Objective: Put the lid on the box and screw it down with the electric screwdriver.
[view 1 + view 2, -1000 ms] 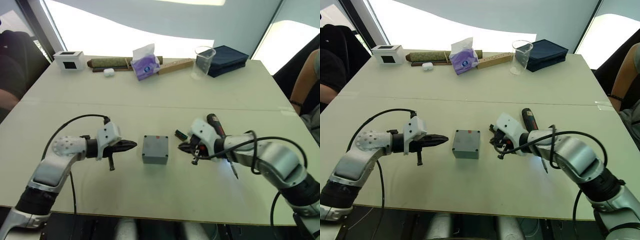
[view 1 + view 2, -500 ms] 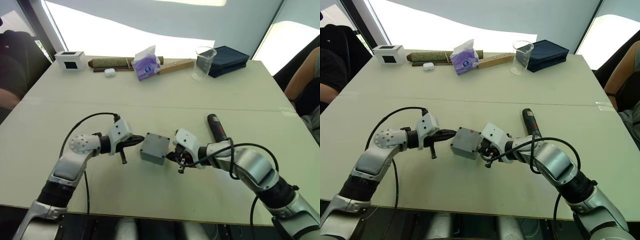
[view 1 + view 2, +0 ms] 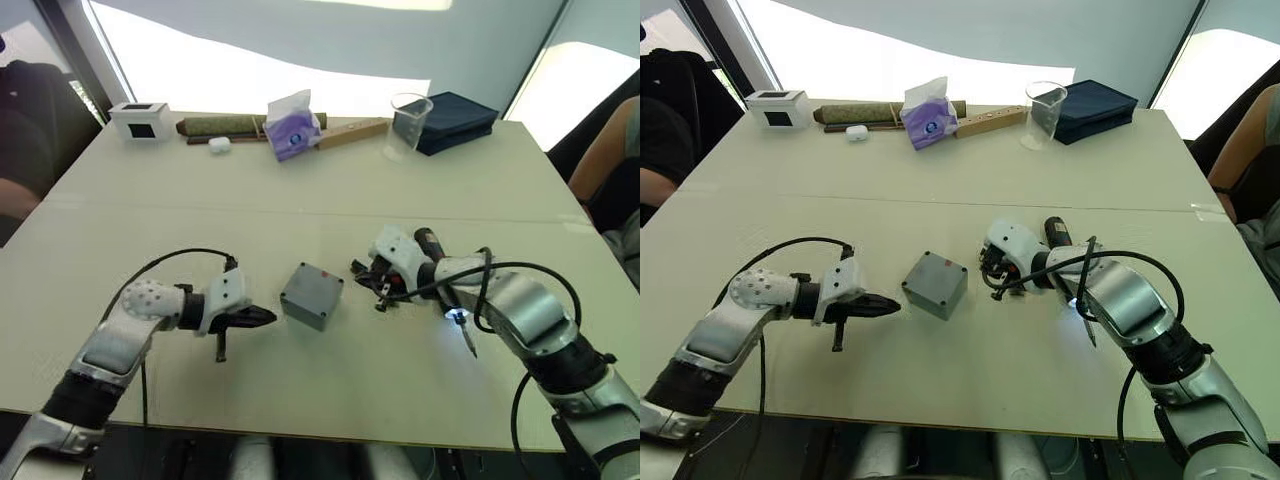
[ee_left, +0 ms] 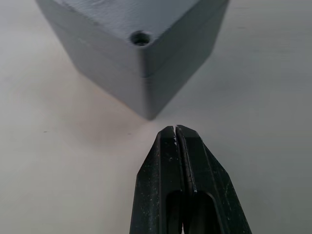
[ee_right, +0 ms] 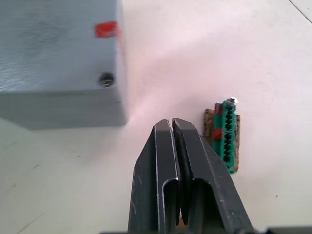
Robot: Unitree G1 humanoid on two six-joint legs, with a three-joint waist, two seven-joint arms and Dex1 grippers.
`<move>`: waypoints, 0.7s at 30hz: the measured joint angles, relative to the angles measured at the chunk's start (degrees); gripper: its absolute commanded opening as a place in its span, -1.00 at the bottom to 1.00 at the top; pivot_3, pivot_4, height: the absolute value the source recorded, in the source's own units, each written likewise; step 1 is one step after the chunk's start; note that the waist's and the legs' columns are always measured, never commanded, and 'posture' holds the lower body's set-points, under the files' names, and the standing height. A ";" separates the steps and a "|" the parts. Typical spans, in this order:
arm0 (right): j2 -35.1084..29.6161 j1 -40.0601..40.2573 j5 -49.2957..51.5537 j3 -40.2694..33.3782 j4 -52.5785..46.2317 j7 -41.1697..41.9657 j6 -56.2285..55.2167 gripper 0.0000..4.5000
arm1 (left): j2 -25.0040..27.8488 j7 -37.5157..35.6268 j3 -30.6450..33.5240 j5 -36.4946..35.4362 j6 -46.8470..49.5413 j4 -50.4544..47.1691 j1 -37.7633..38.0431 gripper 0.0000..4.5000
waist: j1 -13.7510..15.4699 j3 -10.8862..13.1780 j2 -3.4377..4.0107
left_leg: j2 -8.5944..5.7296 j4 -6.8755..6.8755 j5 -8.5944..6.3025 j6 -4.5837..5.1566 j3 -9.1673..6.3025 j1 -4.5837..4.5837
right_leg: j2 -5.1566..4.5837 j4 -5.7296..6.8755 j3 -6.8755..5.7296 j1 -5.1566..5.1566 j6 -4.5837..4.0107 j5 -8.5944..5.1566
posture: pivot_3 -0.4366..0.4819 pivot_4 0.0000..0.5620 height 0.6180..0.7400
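the lid (image 3: 939,277) already sits on the box (image 3: 308,306) mid-table, turned cornerwise between the left gripper (image 3: 262,318) and right gripper (image 3: 362,272), both pinched together and empty. screwing is the step in hand (one corner hole looks unfilled); next, the right gripper must open for the electric screwdriver (image 3: 443,283), lying just beside that arm.

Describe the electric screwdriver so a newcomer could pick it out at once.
On the pale table, look to the near right, by the right gripper. The electric screwdriver lies there beside that arm: a black pen-like cylinder with a small light glowing near its thin metal tip, unlike the square grey box at the centre.
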 measured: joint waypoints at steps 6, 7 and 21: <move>5.35 -0.54 -1.67 0.08 5.23 1.78 -4.01 -0.98 | -1.95 1.77 -0.16 0.18 1.02 -1.62 -0.73 -1.00 | 0.03 0.00 0.00 | 0.00 0.01 0.00 0.00 -0.01 0.00 | 0.02 0.02 0.00 0.00 0.00 0.00 | -0.05 -0.47 0.70; 5.77 -0.52 -1.63 0.22 5.19 2.18 -4.13 -0.98 | -1.96 1.86 -0.18 0.21 1.02 -1.61 -0.82 -1.00 | -0.06 0.00 0.00 | 0.00 0.01 0.00 0.00 -0.02 0.00 | 0.03 0.02 0.00 -0.01 0.00 0.00 | -0.05 -0.47 0.70; 6.42 6.81 0.24 -0.55 -5.63 4.53 2.90 -0.98 | -3.68 5.35 -0.25 3.99 -0.39 2.76 -4.76 -1.00 | 0.01 0.00 0.00 | 0.00 0.04 0.01 -0.02 -0.02 0.01 | 0.02 0.08 0.00 0.01 0.01 0.00 | -0.05 -0.47 0.70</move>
